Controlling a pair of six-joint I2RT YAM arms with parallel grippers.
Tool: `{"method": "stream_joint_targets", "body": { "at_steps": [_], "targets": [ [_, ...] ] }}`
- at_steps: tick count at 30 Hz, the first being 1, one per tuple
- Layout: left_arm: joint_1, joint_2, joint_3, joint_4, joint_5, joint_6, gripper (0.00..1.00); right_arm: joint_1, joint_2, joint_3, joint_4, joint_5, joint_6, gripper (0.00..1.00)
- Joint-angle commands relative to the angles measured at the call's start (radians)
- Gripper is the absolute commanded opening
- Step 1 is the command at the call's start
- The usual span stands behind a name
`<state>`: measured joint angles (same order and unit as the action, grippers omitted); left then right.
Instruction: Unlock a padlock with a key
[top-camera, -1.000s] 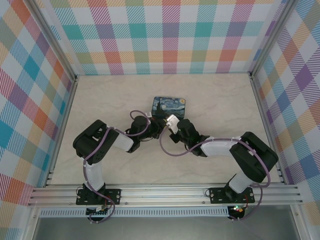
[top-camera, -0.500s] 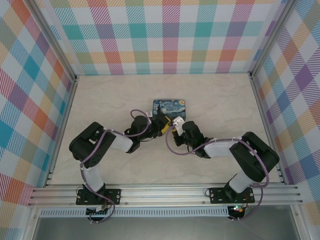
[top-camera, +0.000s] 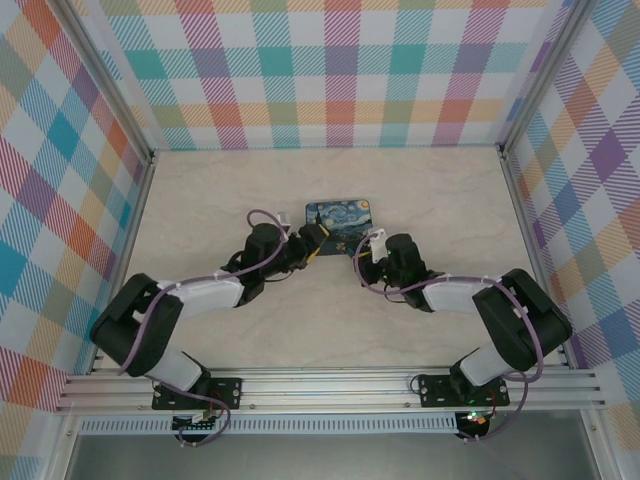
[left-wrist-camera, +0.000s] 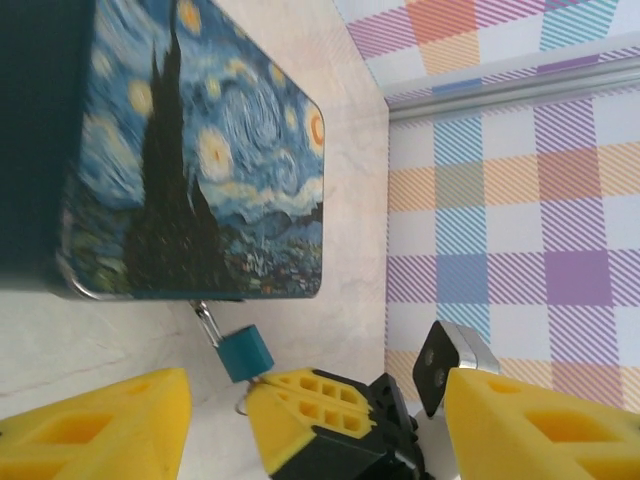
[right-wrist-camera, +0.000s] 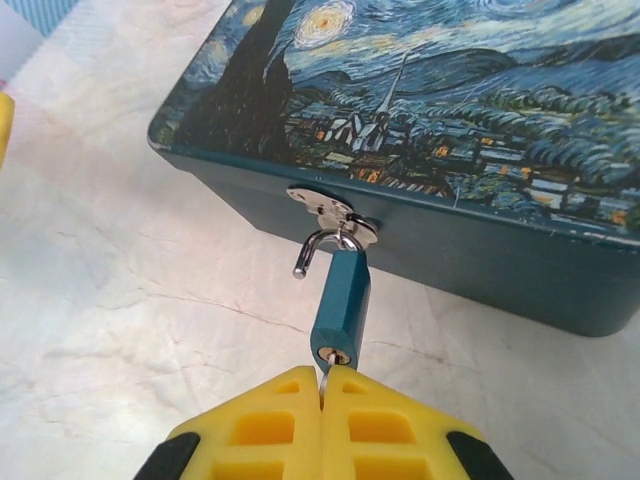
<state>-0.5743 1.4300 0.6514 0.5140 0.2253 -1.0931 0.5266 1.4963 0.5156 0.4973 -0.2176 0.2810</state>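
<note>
Right gripper (right-wrist-camera: 322, 388) pinches a tiny grey metal key (right-wrist-camera: 327, 372) in the small blue padlock (right-wrist-camera: 342, 300); its loop (right-wrist-camera: 311, 246) looks popped, so let go gently.

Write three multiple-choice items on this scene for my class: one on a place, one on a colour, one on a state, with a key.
1. Where does the padlock hang? A. the tin's front clasp B. a wall hook C. a drawer handle
2. What colour is its body? A. red B. blue C. white
3. How is the right gripper? A. open B. shut on the tin C. shut on the key
Key: 1A, its shackle passes through the clasp; 2B, the right wrist view shows blue; 3C, yellow fingers pinch the key at the padlock's base.
</note>
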Motion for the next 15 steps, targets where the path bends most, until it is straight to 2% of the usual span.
{"method": "stream_joint_targets", "body": {
  "at_steps": [1, 5, 10, 15],
  "targets": [
    [0.023, -0.062, 0.020, -0.191, -0.047, 0.109, 0.69, -0.027, -0.019, -0.012, 0.002, -0.137, 0.149, 0.00],
    [0.061, -0.116, 0.075, -0.342, -0.082, 0.206, 0.75, -0.059, -0.005, -0.023, 0.039, -0.180, 0.277, 0.00],
    [0.138, -0.126, 0.164, -0.505, -0.103, 0.343, 0.87, -0.079, 0.019, -0.050, 0.109, -0.182, 0.443, 0.00],
    [0.208, -0.010, 0.276, -0.565, -0.016, 0.480, 0.98, -0.103, 0.060, -0.067, 0.175, -0.206, 0.566, 0.00]
  ]
}}
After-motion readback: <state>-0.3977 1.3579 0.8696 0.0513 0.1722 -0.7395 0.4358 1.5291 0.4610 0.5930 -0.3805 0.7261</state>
